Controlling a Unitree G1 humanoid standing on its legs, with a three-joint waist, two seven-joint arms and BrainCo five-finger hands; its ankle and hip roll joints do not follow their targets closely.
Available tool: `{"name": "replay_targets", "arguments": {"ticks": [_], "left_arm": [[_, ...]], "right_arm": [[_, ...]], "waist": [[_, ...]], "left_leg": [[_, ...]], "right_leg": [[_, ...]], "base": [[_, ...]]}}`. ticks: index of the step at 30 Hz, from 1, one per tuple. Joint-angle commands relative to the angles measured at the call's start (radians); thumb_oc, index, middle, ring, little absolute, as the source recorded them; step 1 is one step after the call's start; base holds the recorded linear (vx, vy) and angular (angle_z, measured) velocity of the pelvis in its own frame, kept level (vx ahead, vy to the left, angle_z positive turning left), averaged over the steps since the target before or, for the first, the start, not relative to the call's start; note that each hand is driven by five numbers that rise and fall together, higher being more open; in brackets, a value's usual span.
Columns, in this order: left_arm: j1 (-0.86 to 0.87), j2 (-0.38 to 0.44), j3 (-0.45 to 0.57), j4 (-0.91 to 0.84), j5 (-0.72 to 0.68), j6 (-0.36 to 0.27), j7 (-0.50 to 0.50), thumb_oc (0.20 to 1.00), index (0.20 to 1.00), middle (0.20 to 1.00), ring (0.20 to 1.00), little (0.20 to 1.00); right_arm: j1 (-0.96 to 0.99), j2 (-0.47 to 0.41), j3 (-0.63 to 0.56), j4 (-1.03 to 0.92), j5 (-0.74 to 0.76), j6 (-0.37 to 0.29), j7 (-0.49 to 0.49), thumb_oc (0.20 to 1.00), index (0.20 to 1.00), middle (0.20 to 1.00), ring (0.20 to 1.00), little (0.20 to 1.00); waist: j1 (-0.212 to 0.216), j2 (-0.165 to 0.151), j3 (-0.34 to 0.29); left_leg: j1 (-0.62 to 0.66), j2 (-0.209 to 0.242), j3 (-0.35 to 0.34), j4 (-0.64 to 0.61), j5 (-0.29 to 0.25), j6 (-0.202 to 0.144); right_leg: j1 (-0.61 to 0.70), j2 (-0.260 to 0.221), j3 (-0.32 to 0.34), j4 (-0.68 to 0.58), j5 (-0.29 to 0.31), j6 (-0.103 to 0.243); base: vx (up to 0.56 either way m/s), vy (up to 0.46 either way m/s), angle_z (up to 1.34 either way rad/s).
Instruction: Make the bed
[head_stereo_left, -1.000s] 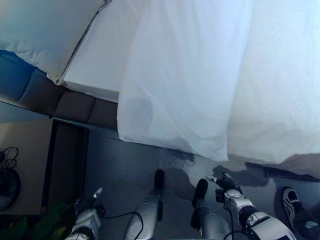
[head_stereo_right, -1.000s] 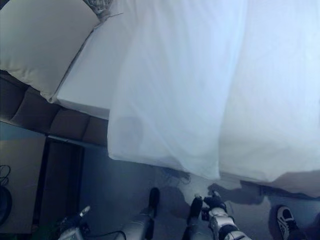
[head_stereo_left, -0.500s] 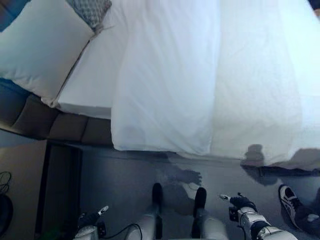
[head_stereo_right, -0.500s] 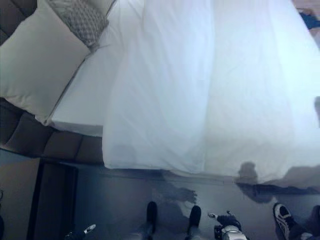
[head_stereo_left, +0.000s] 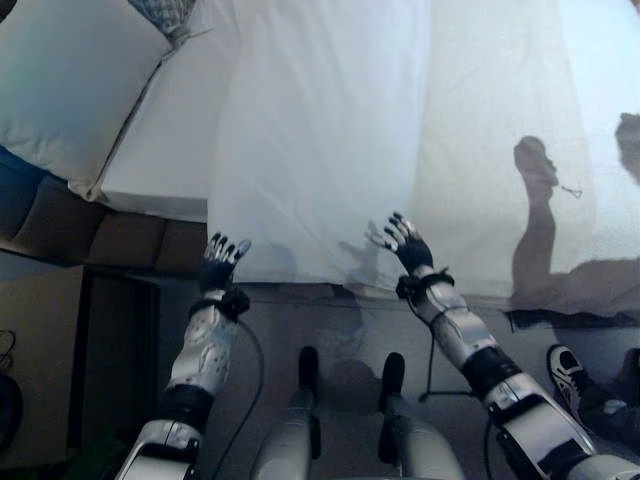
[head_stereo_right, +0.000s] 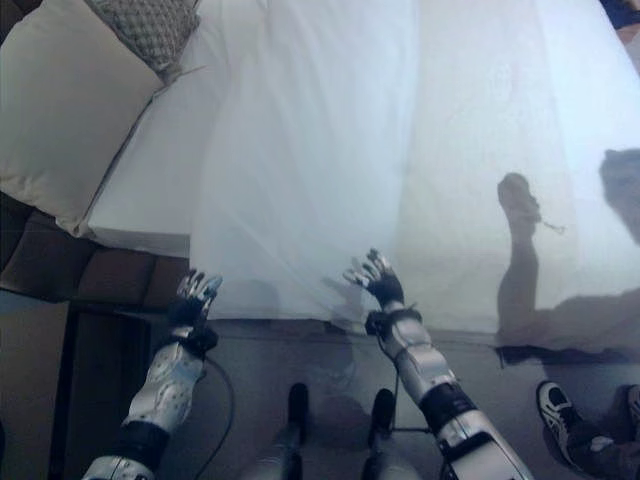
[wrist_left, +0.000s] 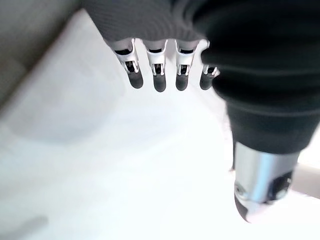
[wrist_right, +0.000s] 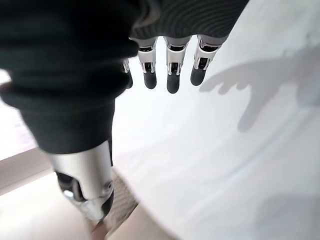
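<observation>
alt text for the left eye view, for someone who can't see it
Both robot hands reach with open fingers toward the hanging edge of a white sheet draped over a bed: the left hand near its corner, the right hand against the hem. A pale pillow lies on the bare mattress beyond the left hand.

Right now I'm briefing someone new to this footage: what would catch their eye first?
The big white sheet draped over the bed, its edge hanging toward the floor. Both open robot hands reach up at that edge: the left robot hand at its corner, the right robot hand further along. A large pillow lies on the robot's left.
</observation>
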Motion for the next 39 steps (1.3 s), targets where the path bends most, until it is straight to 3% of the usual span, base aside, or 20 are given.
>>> {"name": "replay_targets", "arguments": {"ticks": [1, 11, 19, 27, 30, 36, 37, 38, 39], "left_arm": [[-0.089, 0.09, -0.016, -0.036, -0.084, -0.074, -0.023, 1.0, 1.0, 1.0, 1.0, 1.0], [-0.423, 0.215, -0.095, 0.086, -0.041, -0.119, 0.104, 1.0, 1.0, 1.0, 1.0, 1.0], [-0.616, 0.269, -0.153, 0.199, -0.02, -0.139, 0.183, 1.0, 1.0, 1.0, 1.0, 1.0], [-0.791, 0.298, -0.224, 0.418, -0.045, -0.091, 0.189, 1.0, 1.0, 1.0, 1.0, 1.0], [-0.8, 0.307, -0.24, 0.475, -0.041, -0.066, 0.185, 1.0, 1.0, 1.0, 1.0, 1.0], [-0.794, 0.307, -0.244, 0.534, -0.024, -0.035, 0.168, 1.0, 1.0, 1.0, 1.0, 1.0], [-0.797, 0.307, -0.244, 0.534, -0.024, -0.035, 0.167, 1.0, 1.0, 1.0, 1.0, 1.0], [-0.793, 0.307, -0.241, 0.539, -0.023, -0.031, 0.167, 1.0, 1.0, 1.0, 1.0, 1.0], [-0.79, 0.311, -0.241, 0.548, -0.012, -0.025, 0.167, 1.0, 1.0, 1.0, 1.0, 1.0]], "right_arm": [[-0.111, 0.017, 0.037, -0.043, 0.066, -0.069, -0.005, 1.0, 1.0, 1.0, 1.0, 1.0], [-0.432, 0.039, 0.106, 0.093, -0.012, -0.077, -0.138, 1.0, 1.0, 1.0, 1.0, 1.0], [-0.587, 0.054, 0.093, 0.227, 0.021, -0.116, -0.244, 1.0, 1.0, 1.0, 1.0, 1.0], [-0.682, 0.031, 0.118, 0.408, 0.062, -0.092, -0.283, 1.0, 1.0, 1.0, 1.0, 1.0], [-0.683, 0.023, 0.134, 0.449, 0.052, -0.066, -0.289, 1.0, 1.0, 1.0, 1.0, 1.0], [-0.671, 0.032, 0.146, 0.48, 0.002, -0.049, -0.305, 1.0, 1.0, 1.0, 1.0, 1.0], [-0.674, 0.03, 0.145, 0.478, 0.001, -0.05, -0.306, 1.0, 1.0, 1.0, 1.0, 1.0], [-0.669, 0.032, 0.147, 0.479, -0.008, -0.048, -0.308, 1.0, 1.0, 1.0, 1.0, 1.0], [-0.664, 0.028, 0.148, 0.48, -0.024, -0.046, -0.315, 1.0, 1.0, 1.0, 1.0, 1.0]], "waist": [[0.022, -0.053, 0.041], [0.06, -0.066, 0.12], [0.069, -0.077, 0.124], [0.052, -0.081, 0.124], [0.048, -0.078, 0.124], [0.03, -0.07, 0.124], [0.024, -0.073, 0.124], [0.025, -0.072, 0.124], [0.016, -0.075, 0.124]], "left_leg": [[-0.038, -0.07, -0.021, 0.077, -0.09, 0.023], [-0.226, -0.086, -0.048, 0.184, -0.099, 0.016], [-0.43, -0.088, -0.053, 0.222, -0.104, 0.006], [-0.597, -0.096, -0.045, 0.296, -0.129, 0.001], [-0.601, -0.09, -0.048, 0.31, -0.165, -0.005], [-0.624, -0.096, -0.033, 0.31, -0.167, -0.005], [-0.647, -0.102, -0.024, 0.311, -0.139, 0.001], [-0.629, -0.098, -0.032, 0.31, -0.165, -0.004], [-0.652, -0.104, -0.02, 0.315, -0.142, 0.001]], "right_leg": [[-0.044, -0.054, 0.038, 0.104, -0.092, 0.068], [-0.169, -0.064, 0.032, 0.127, -0.066, 0.073], [-0.331, -0.06, 0.032, 0.084, -0.007, 0.092], [-0.466, -0.066, 0.031, 0.076, 0.026, 0.107], [-0.473, -0.059, 0.045, 0.076, 0.013, 0.115], [-0.513, -0.066, 0.055, 0.08, 0.019, 0.115], [-0.534, -0.075, 0.045, 0.08, 0.037, 0.108], [-0.519, -0.068, 0.056, 0.081, 0.021, 0.115], [-0.541, -0.077, 0.047, 0.083, 0.038, 0.108]], "base": [[0.0, 0.002, 0.17], [-0.01, 0.008, 0.13], [-0.01, 0.029, 0.1], [0.03, 0.048, 0.02], [0.06, 0.036, 0.04], [-0.01, 0.051, -0.05], [-0.01, 0.034, -0.04], [-0.07, 0.026, -0.06], [-0.01, 0.021, -0.06]]}}
